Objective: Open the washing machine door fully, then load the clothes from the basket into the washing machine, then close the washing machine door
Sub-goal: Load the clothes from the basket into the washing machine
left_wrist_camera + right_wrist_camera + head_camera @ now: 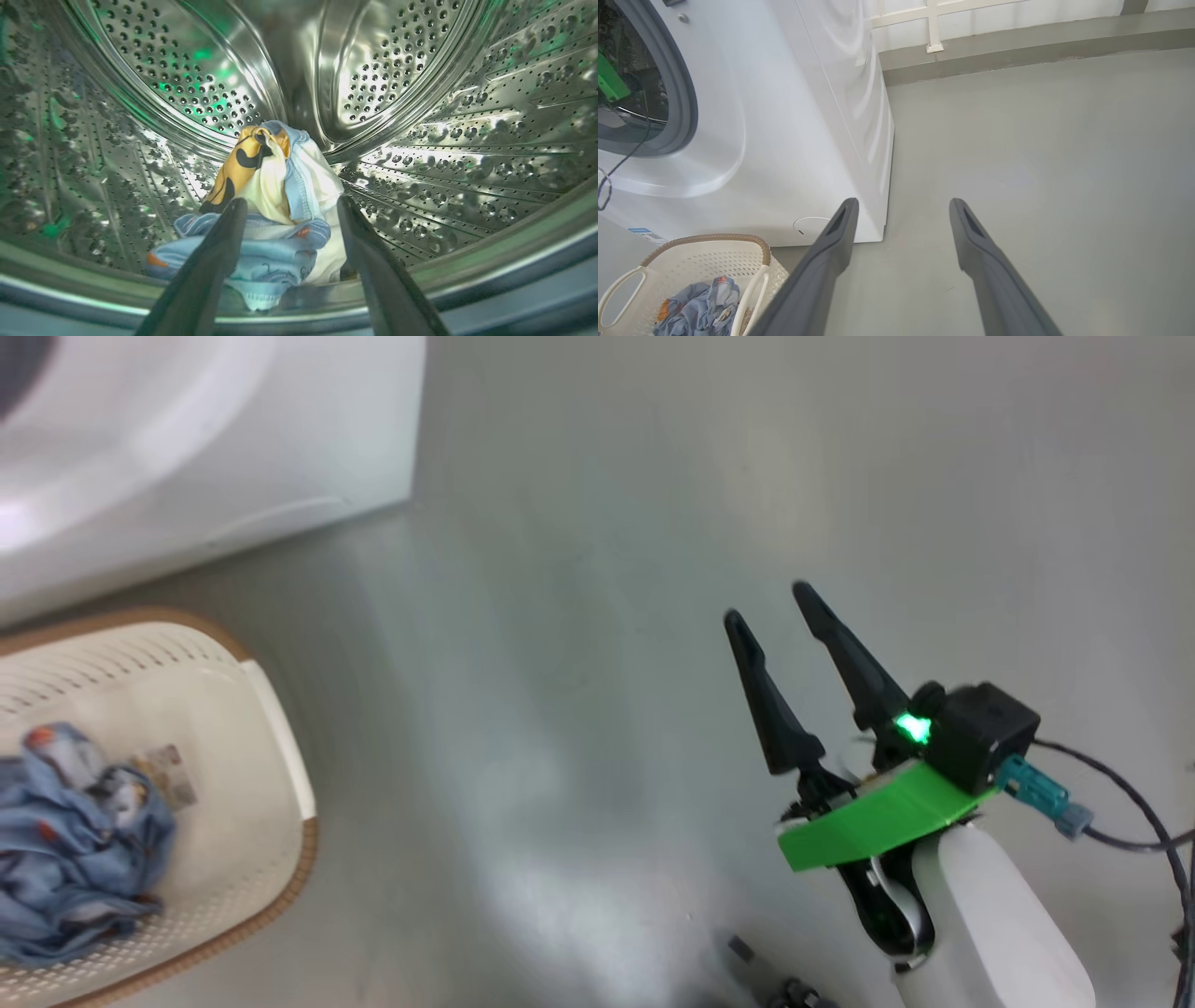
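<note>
My left gripper (290, 200) is inside the washing machine's perforated steel drum (420, 70), fingers spread wide and open. Just beyond its tips, a heap of blue, white and orange-printed clothes (280, 233) rests on the drum's bottom. The white washing machine (784, 116) shows its grey gasket (686, 93); its door is out of view. More blue clothes (75, 840) lie in the cream basket (271, 737) on the floor. My right gripper (767, 602) hangs open over bare floor, right of the basket, holding nothing.
The floor (579, 663) is smooth and grey. The basket (691, 261) stands against the machine's front lower corner. A low grey kerb and white railing (934, 28) run along the far wall. My left arm's green part (609, 81) and cable show through the drum opening.
</note>
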